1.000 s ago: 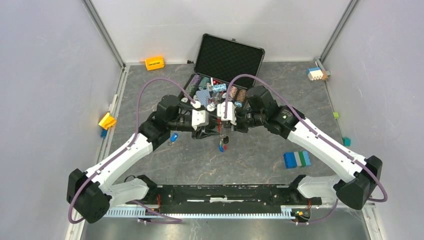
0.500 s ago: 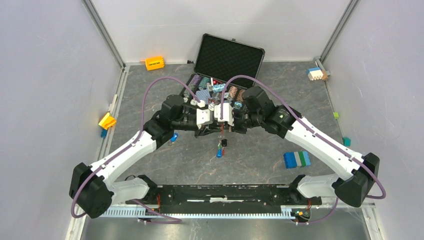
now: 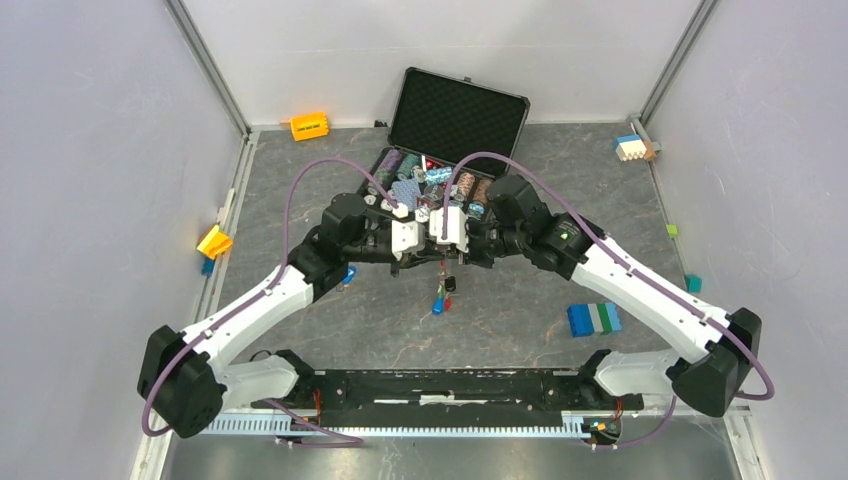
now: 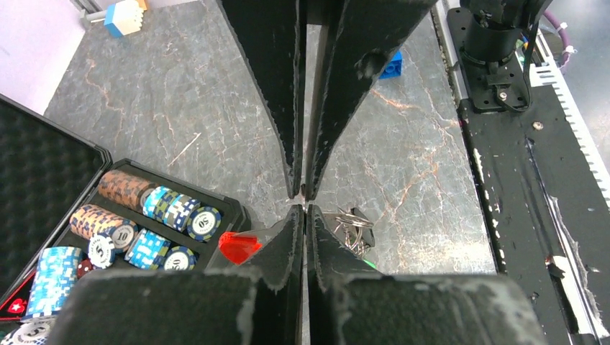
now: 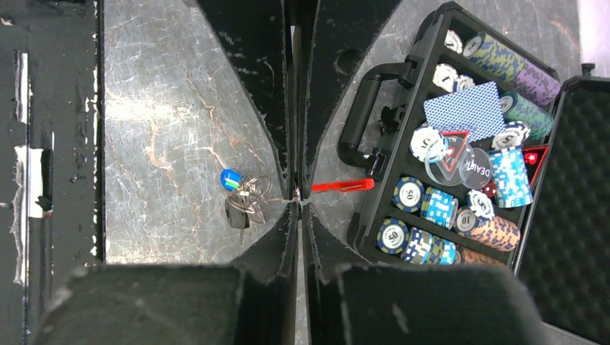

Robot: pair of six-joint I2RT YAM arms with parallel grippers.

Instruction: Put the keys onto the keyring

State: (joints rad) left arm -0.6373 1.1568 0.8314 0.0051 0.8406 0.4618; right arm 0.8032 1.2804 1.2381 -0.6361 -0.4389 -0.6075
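My left gripper (image 3: pixel 419 262) and right gripper (image 3: pixel 445 262) meet tip to tip above the table, in front of the poker case. Both are shut on the thin metal keyring (image 4: pixel 351 224), pinched between the tips. Its red fob (image 4: pixel 238 246) sticks out toward the case and also shows in the right wrist view (image 5: pixel 343 186). A bunch hangs from the ring (image 3: pixel 441 294): a blue-capped key (image 5: pixel 230 179), a black-headed one (image 5: pixel 236 213), and a bit of green (image 4: pixel 370 264). Another blue-capped key (image 3: pixel 347 273) lies on the table beside my left arm.
The open black case (image 3: pixel 455 118) with poker chips (image 5: pixel 439 205) and cards stands just behind the grippers. A blue-green-white block (image 3: pixel 594 318) lies at the right. An orange block (image 3: pixel 309 125), a yellow piece (image 3: pixel 214 241) and a white block (image 3: pixel 633 148) sit along the walls.
The left gripper has closed on the keyring, tip to tip with the right one. The hanging bunch has swung slightly lower and to the left.
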